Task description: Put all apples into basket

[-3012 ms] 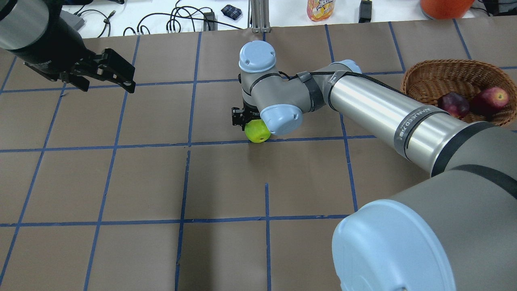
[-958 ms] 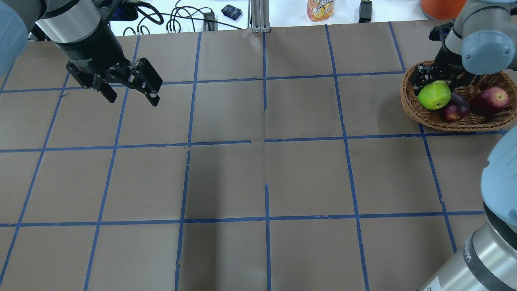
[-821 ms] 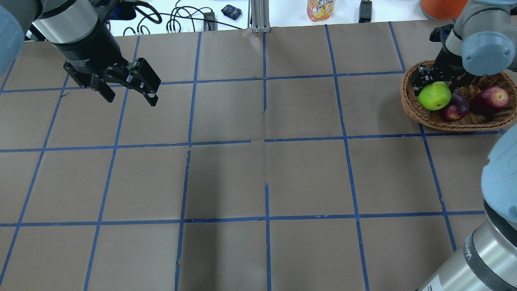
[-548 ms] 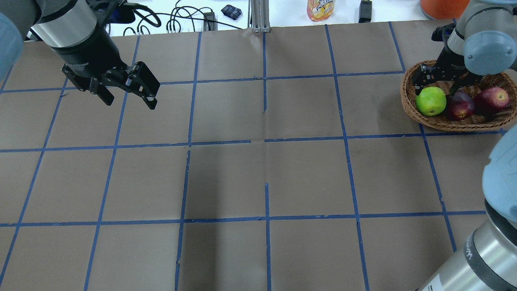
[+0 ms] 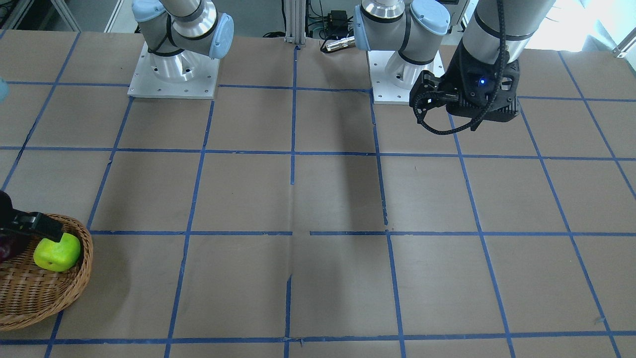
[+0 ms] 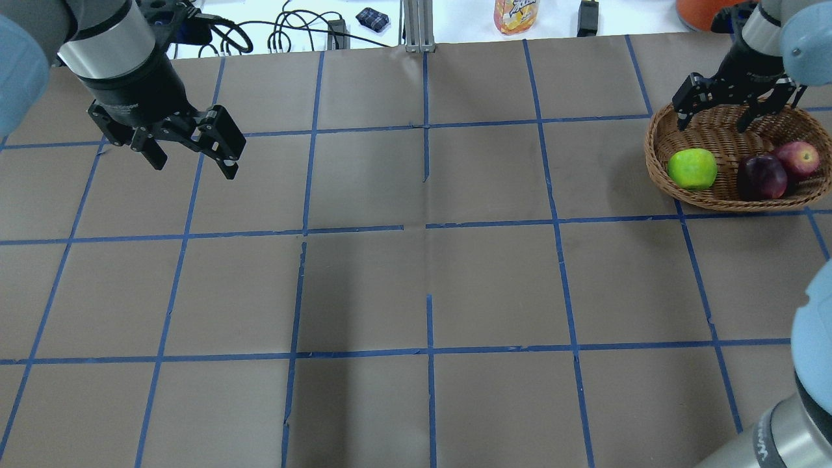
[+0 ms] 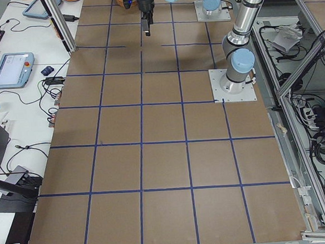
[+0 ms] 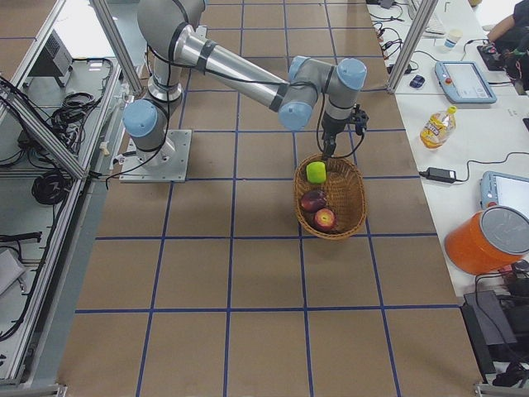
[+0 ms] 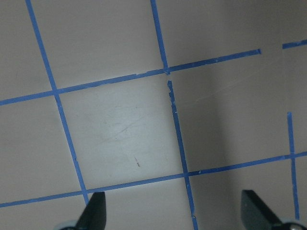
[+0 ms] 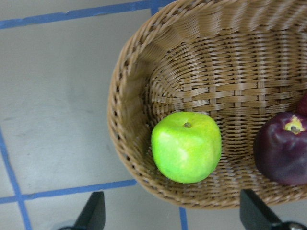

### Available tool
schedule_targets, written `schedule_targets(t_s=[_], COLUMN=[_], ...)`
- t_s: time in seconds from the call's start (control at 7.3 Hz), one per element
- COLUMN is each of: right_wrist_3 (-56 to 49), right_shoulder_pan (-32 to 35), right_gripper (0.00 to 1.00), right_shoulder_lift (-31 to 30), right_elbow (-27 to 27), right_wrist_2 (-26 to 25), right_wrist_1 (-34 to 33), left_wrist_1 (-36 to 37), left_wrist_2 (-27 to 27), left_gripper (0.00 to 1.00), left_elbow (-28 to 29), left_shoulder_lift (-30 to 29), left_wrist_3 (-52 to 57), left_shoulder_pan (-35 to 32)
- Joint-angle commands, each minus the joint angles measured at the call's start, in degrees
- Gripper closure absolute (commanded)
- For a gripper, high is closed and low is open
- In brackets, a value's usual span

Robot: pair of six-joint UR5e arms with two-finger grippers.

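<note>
The wicker basket (image 6: 658, 170) sits at the table's far right. All three apples lie in it: the lime green apple (image 6: 693, 168) at its left end, the dark maroon apple (image 6: 761, 177) and the red apple (image 6: 797, 159) to the right. My right gripper (image 6: 712, 123) is open and empty, above the basket's far rim. The right wrist view looks down on the green apple (image 10: 186, 146) and the maroon apple (image 10: 283, 153) in the basket (image 10: 230, 72). My left gripper (image 6: 194, 166) is open and empty above bare table at the far left.
Brown paper with a blue tape grid covers the table. A drink bottle (image 6: 517, 14), an orange bucket (image 6: 715, 12) and cables (image 6: 286, 32) lie beyond the far edge. The two arm bases (image 5: 173, 74) (image 5: 405, 74) stand at the robot's side.
My right gripper carried the green apple from mid-table to the basket, let it go and lifted away. The maroon apple shifted right. My left gripper sank slightly.
</note>
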Motion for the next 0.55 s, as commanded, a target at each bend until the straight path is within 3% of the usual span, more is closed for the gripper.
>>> schedule_targets(t_s=[0.0, 0.27, 0.41], right_wrist_3=[8.2, 16.1, 20.5], right_shoulder_pan=[4.2, 10.8, 14.2], right_gripper=[0.0, 0.0, 0.0], right_shoulder_lift=[-6.2, -10.8, -14.6], right_elbow=[-0.8, -0.8, 0.0], right_wrist_2=[2.0, 2.0, 2.5], right_wrist_1=[8.7, 15.5, 18.4], left_wrist_1=[0.1, 0.5, 4.9], left_wrist_2=[-0.1, 0.1, -0.1], left_gripper=[0.0, 0.0, 0.0], left_elbow=[0.3, 0.3, -1.0], left_shoulder_lift=[-0.1, -0.2, -0.2], left_wrist_3=[-0.1, -0.3, -0.3], left_shoulder_pan=[0.1, 0.1, 0.1])
